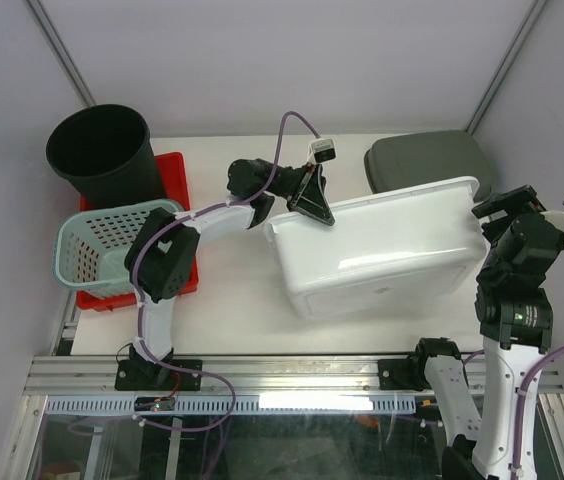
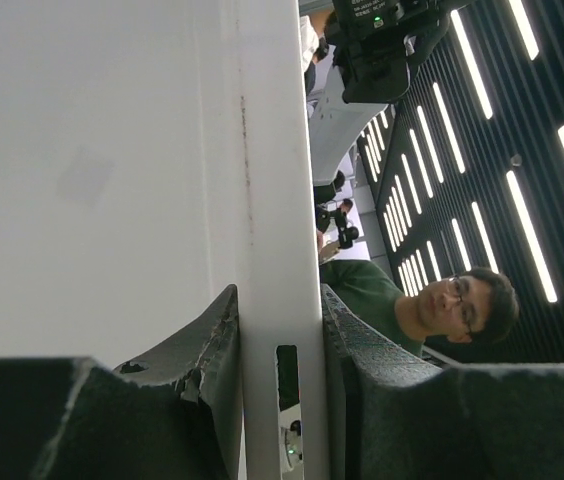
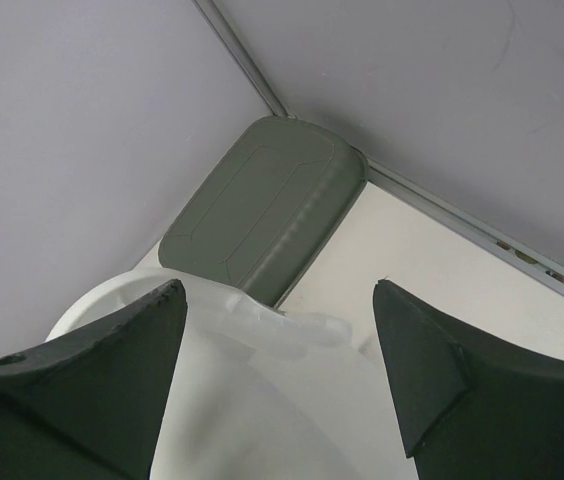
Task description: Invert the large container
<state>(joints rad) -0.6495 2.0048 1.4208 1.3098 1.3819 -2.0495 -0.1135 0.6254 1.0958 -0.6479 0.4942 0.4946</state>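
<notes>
My left gripper (image 1: 312,207) clamps the container (image 1: 382,250) rim; my right gripper (image 3: 280,300) is apart. I should turn slowly, so nothing slips.

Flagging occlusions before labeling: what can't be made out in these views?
Large container interior: top view, its own walls face the camera.
Right gripper touching the container or not: right wrist view, fingers straddle its corner, contact unclear.
Red tray: top view, mostly under the teal basket and black bucket.
Table: left wrist view, container wall fills the frame.

One each — tub (image 1: 382,245), bucket (image 1: 102,150), basket (image 1: 112,213), tray (image 1: 174,170), lid (image 1: 422,158)
</notes>
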